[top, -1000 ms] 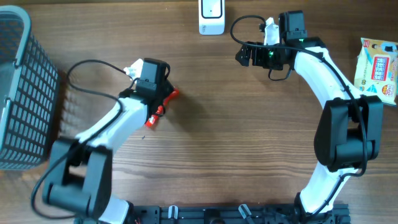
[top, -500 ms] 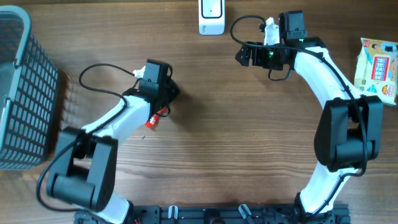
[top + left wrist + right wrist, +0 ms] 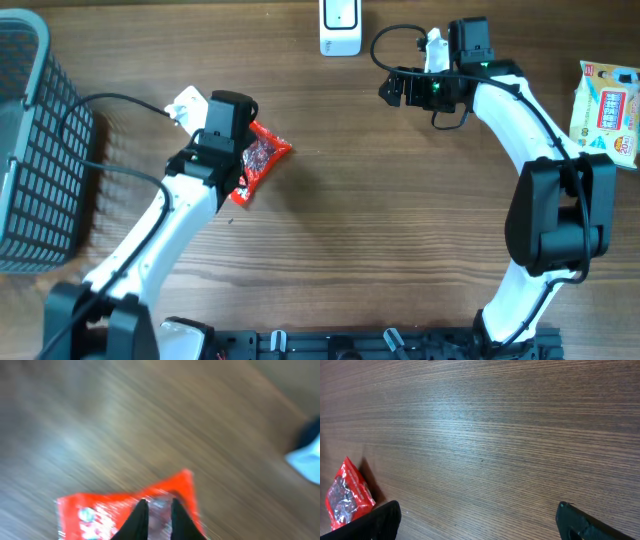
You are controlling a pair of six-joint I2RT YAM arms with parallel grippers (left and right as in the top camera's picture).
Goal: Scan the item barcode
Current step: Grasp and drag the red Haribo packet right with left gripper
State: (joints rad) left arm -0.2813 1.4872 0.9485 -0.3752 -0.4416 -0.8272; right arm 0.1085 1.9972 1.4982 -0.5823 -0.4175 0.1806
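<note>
Red packet (image 3: 262, 155) is under the left gripper (image 3: 156, 503); fingers nearly together over it, can't tell if gripping. Its print is too blurred to read. Right gripper (image 3: 477, 507) fingers spread wide, holding nothing.

Wooden table (image 3: 350, 200), red packet (image 3: 264, 156), grey basket (image 3: 30, 150), white device (image 3: 340, 25), perhaps a scanner, yellow pack (image 3: 605, 110)

One red snack packet (image 3: 262, 158) was left of centre, with one dark mesh basket (image 3: 40, 130) at the far left edge. One white scanner (image 3: 340, 27) stood at the far side and one yellow-and-white pack (image 3: 607, 110) at the right. Two arms reached in, a left arm (image 3: 170, 215) and a right arm (image 3: 520, 110).
</note>
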